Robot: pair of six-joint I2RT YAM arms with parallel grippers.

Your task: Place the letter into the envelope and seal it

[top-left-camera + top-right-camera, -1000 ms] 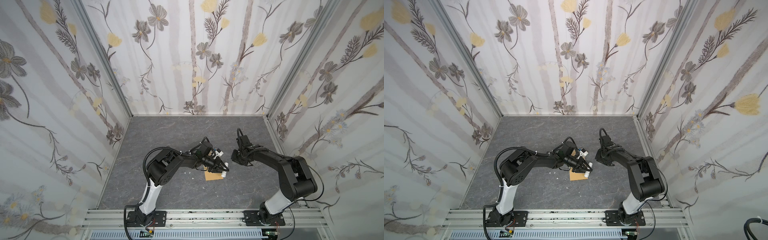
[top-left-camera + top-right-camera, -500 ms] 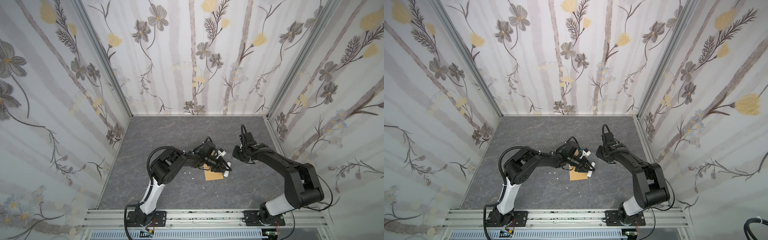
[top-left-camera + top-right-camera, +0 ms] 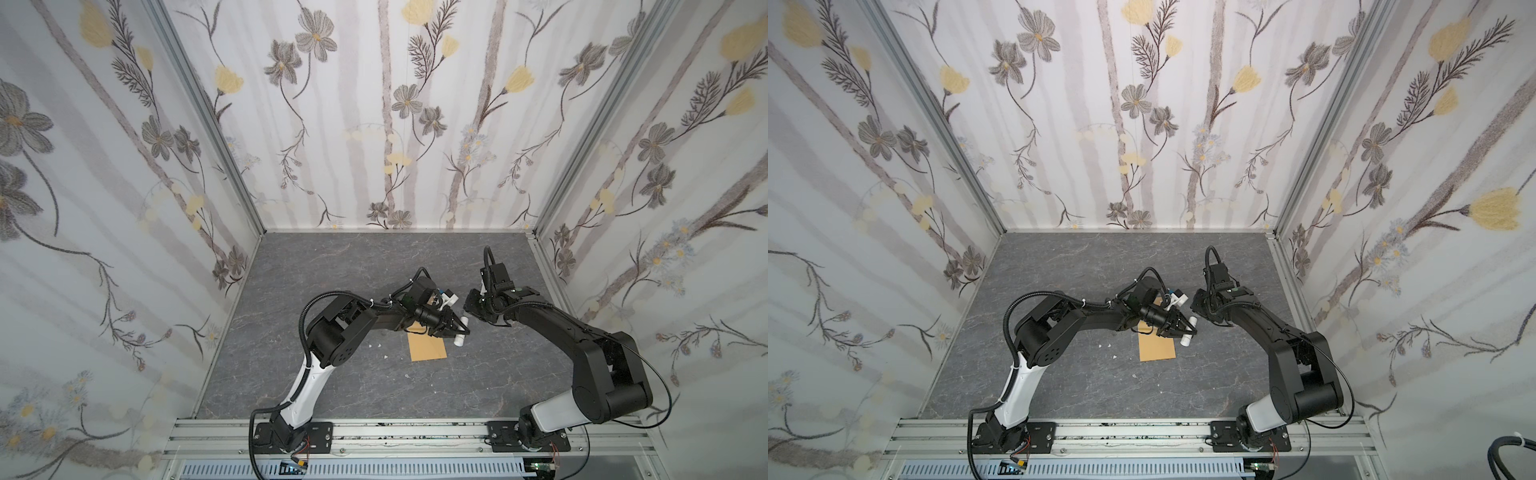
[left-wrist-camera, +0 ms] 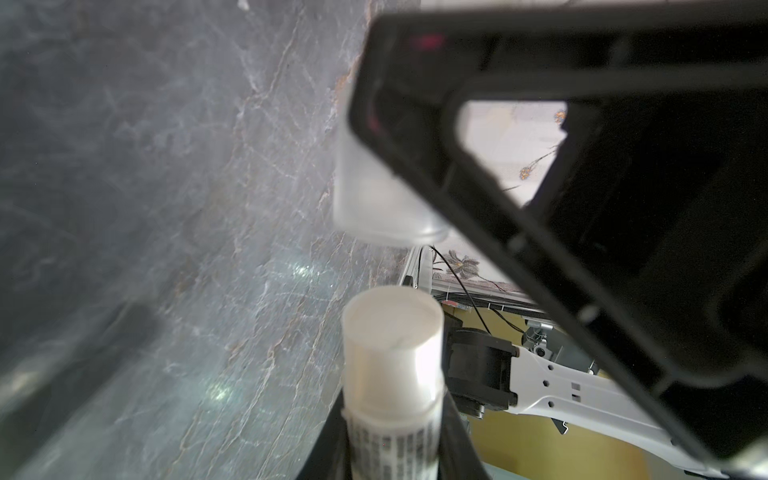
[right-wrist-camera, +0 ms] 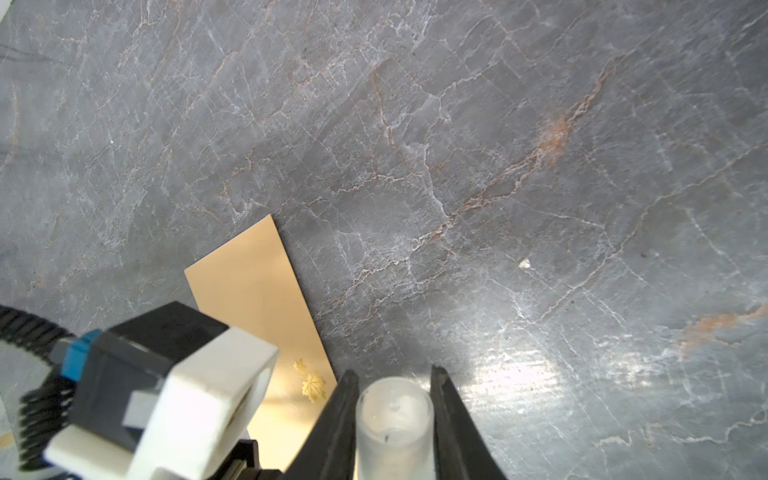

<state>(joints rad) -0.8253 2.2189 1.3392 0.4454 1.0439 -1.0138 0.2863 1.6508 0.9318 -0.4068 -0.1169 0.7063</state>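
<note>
Right arm (image 3: 582, 345) had swung its elbow out toward the table's (image 3: 374, 266) right edge over the last second; left arm (image 3: 332, 332) had shifted slightly as well. Grey marbled table, both arms reaching in to its middle. Envelope (image 3: 428, 349) lay flat near the table's middle, a little toward the front edge, its far end hidden beneath the left gripper (image 4: 395, 401). Left gripper was clamped on a white tube (image 4: 392, 353) with a printed label, held over the table just right of the envelope. Right gripper (image 5: 394, 380), just beside it, was pinched on a translucent cap (image 5: 394, 419), apart from the tube's end. Small yellow sticker (image 5: 313, 386) showed on the envelope near the right gripper's fingers. White specks (image 3: 376, 345) lay on the table between the envelope and the left edge.
</note>
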